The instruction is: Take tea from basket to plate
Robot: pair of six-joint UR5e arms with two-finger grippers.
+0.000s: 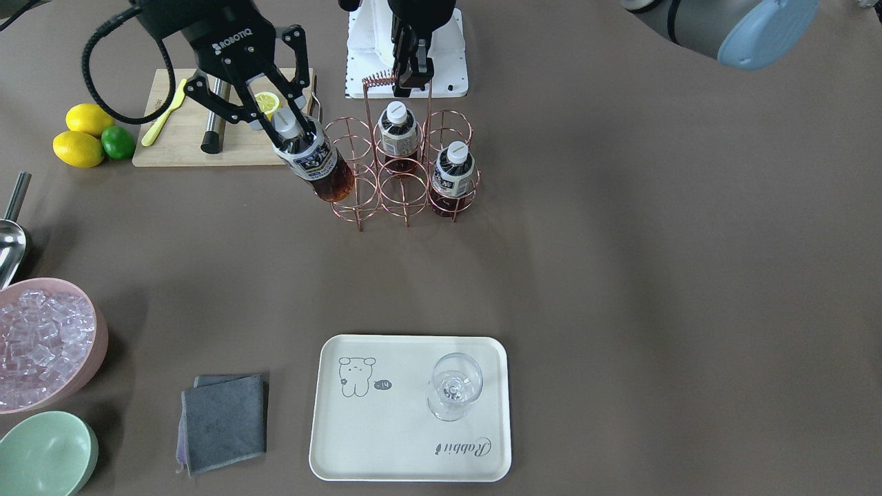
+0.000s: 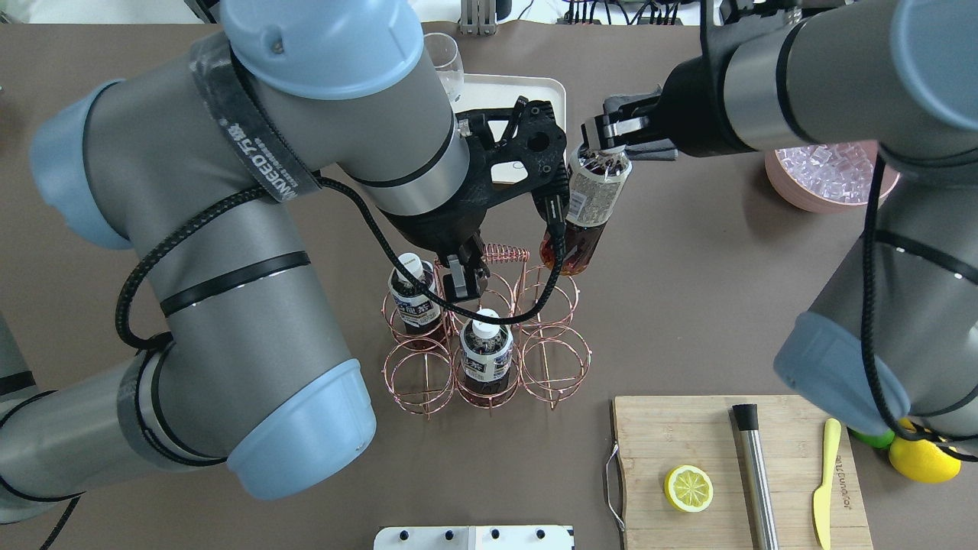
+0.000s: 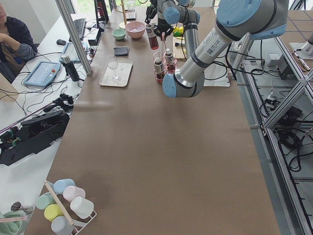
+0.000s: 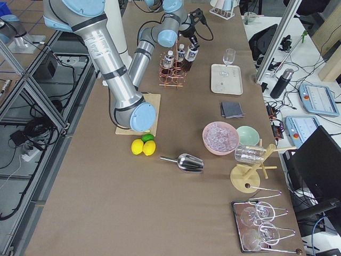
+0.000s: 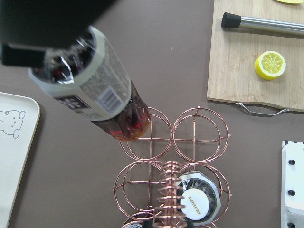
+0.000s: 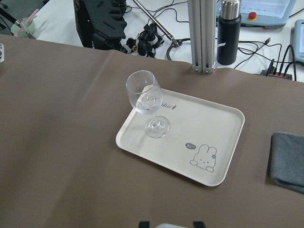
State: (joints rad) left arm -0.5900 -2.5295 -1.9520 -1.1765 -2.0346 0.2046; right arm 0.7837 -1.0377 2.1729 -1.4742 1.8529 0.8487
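My right gripper (image 1: 284,122) is shut on the white cap of a tea bottle (image 1: 313,162) and holds it tilted, its base just over a corner ring of the copper wire basket (image 1: 406,182). The held bottle also shows in the overhead view (image 2: 588,206) and the left wrist view (image 5: 95,95). Two more tea bottles (image 1: 398,134) (image 1: 453,176) stand in the basket. My left gripper (image 1: 408,76) is shut on the basket's coiled handle (image 1: 377,79). The cream plate (image 1: 386,441) with the rabbit drawing lies near the table's far edge and carries a wine glass (image 1: 453,386).
A wooden cutting board (image 1: 179,148) with a lemon half, a metal rod and a yellow knife lies beside the basket. Two lemons and a lime (image 1: 89,138), a metal scoop (image 1: 10,241), a pink ice bowl (image 1: 89,324), a green bowl (image 1: 45,455) and a grey cloth (image 1: 224,420) lie toward my right.
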